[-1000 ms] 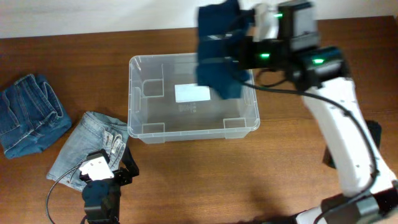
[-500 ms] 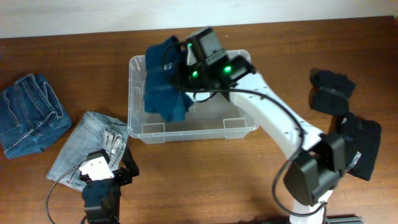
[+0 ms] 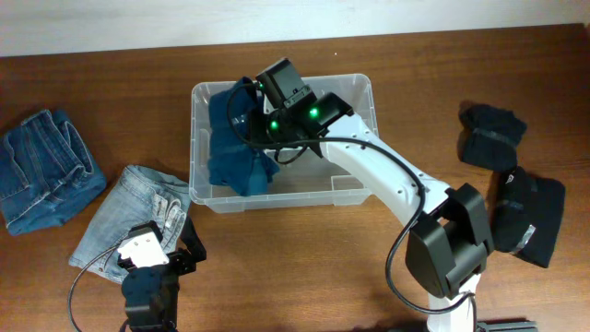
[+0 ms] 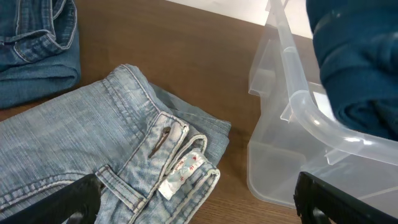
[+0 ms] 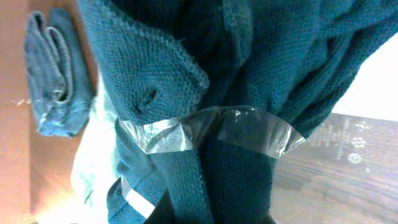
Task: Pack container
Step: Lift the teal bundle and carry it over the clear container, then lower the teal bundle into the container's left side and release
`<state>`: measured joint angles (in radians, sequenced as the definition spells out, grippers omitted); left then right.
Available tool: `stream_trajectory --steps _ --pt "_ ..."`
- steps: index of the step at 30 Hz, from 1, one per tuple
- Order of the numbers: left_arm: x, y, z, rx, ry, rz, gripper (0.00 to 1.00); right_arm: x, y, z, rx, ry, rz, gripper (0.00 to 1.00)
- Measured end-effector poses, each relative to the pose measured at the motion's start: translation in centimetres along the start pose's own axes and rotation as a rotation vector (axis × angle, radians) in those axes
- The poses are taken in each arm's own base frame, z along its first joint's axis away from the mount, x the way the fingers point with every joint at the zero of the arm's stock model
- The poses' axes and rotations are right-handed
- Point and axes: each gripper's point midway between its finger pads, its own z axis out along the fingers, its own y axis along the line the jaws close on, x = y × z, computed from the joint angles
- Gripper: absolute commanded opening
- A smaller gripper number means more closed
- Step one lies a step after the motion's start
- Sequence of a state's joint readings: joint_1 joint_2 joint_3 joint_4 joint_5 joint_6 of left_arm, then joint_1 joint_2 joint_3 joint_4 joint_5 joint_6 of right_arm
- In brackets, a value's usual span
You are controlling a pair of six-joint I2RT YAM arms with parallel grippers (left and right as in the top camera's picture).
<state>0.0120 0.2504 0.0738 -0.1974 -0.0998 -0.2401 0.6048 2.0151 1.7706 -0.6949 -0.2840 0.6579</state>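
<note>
Right claw point(image 3: 251, 118): I find it pinching the dark teal knitted garment point(image 3: 235, 152). The wrist view is filled with that knit, so I judge the hold from the cloth bunched at the claw in the overhead view.

The clear rectangular plastic tub point(image 3: 304, 197) sits at mid-table with its long axis running left to right. The claw stands over the tub's left end, and the garment hangs down inside against the left wall. The bare floor of the tub lies to the right of the claw, under the arm. I judge that the release turns on this: the cloth is crowded to one end, and the free room is along the long axis to the right.

Left claw point(image 4: 199, 202): fingers spread wide, holding nothing. It hovers near the tub's near-left corner over the pale blue denim jeans point(image 3: 129, 217).

The right arm is the one at the tub. Folded darker blue jeans point(image 3: 41, 171) lie far left, and black garments point(image 3: 516, 198) lie right.
</note>
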Motion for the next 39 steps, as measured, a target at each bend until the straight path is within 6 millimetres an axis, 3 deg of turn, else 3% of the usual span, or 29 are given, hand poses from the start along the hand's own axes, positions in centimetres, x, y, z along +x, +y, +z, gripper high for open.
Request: stream_trajectory --steps 14,26,35,39 --pt "0.0 0.0 0.0 0.0 0.0 0.0 0.99 -0.4 -1.3 0.9 0.044 -0.044 -0.004 0.04" --pt "0.0 0.0 0.0 0.0 0.0 0.0 0.99 1.3 -2.7 5.4 0.07 0.012 -0.006 0.05" --pt "0.0 0.0 0.0 0.0 0.0 0.0 0.99 1.9 -2.2 6.1 0.06 0.023 -0.018 0.06" --pt "0.0 0.0 0.0 0.0 0.0 0.0 0.99 1.9 -2.2 6.2 0.06 0.024 -0.015 0.36"
